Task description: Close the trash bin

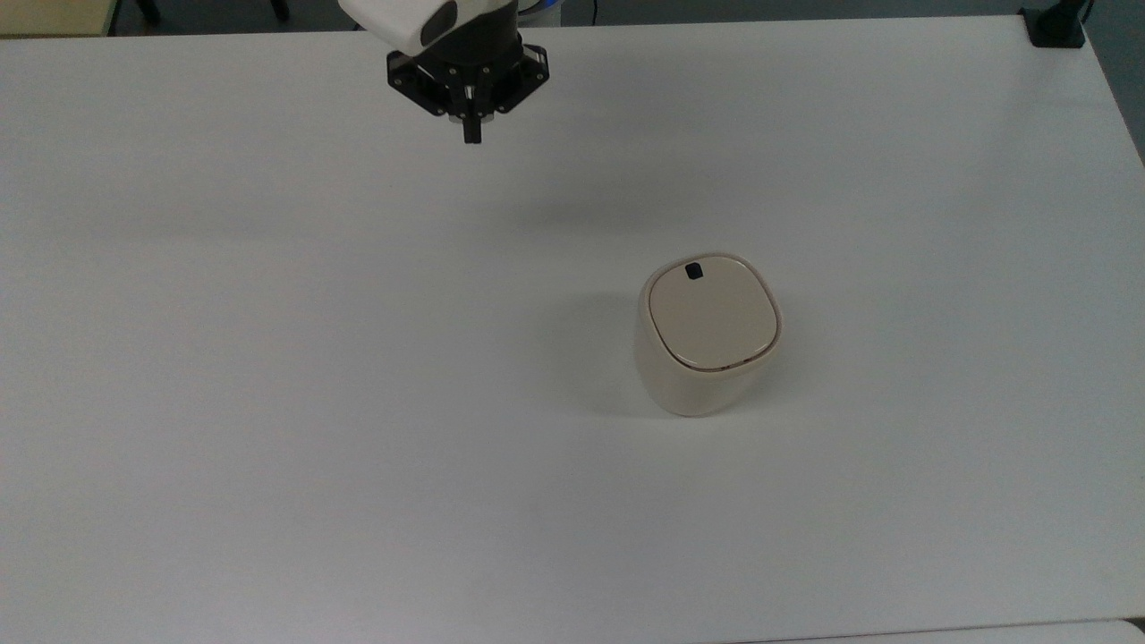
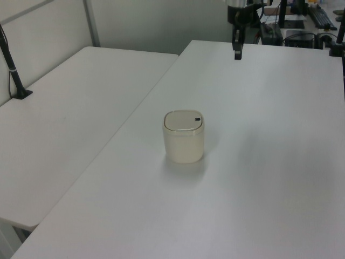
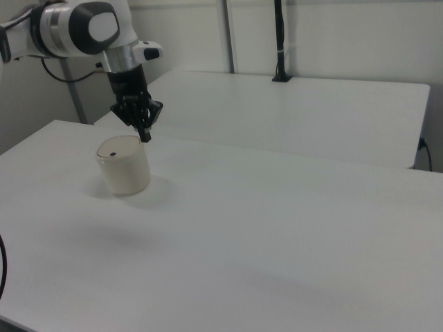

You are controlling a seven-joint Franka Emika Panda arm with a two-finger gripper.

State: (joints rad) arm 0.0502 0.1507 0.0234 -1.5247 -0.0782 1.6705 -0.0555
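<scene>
Trash bin (image 1: pixel 707 344) upright on white table (image 1: pixel 268 402), toward top view's right of centre; lid (image 1: pixel 712 315) flat and flush with rim (black tab (image 1: pixel 692 270) at lid's far edge); gripper (image 1: pixel 470 136) raised, well apart from bin, near top view's upper edge; fingers pressed together, holding nothing.

A wide white table (image 1: pixel 268 402) takes most of the room, a second white table (image 2: pixel 64 97) stands just beside it (a thin gap between them), and a black clamp (image 1: pixel 1055 27) sits on one corner.
</scene>
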